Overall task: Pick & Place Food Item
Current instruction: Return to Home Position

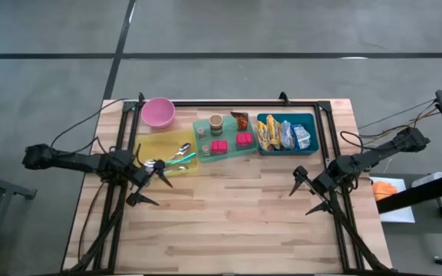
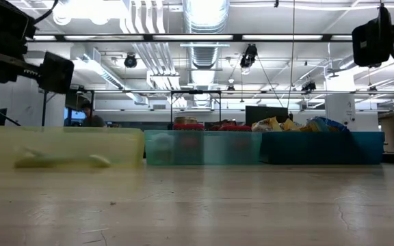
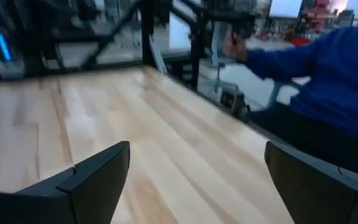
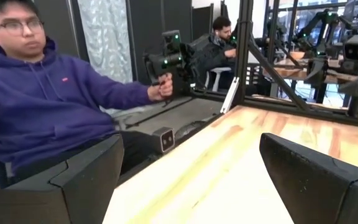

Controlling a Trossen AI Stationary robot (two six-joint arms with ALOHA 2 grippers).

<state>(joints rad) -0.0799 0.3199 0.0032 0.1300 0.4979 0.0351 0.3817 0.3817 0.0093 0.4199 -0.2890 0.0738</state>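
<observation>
Along the upper edge of the counter [image 1: 236, 207] stand three bins. The green bin [image 1: 231, 131], in the middle, holds the red seasoning cans [image 1: 219, 146], squat with bright red tops, beside jars [image 1: 216, 123]. The blue bin [image 1: 313, 134] on the right holds snack packets [image 1: 278, 134], and the yellow bin [image 1: 156, 146] on the left holds spoons [image 1: 176, 157]. The left claw [image 1: 158, 192] hangs spread below the yellow bin, the right claw [image 1: 301, 202] spread below the blue bin.

Straight down over whole table [image 1: 229, 222]; level, tabletop-high, facing the same bins [image 2: 204, 149]; wrists close, skimming wood outward.
</observation>
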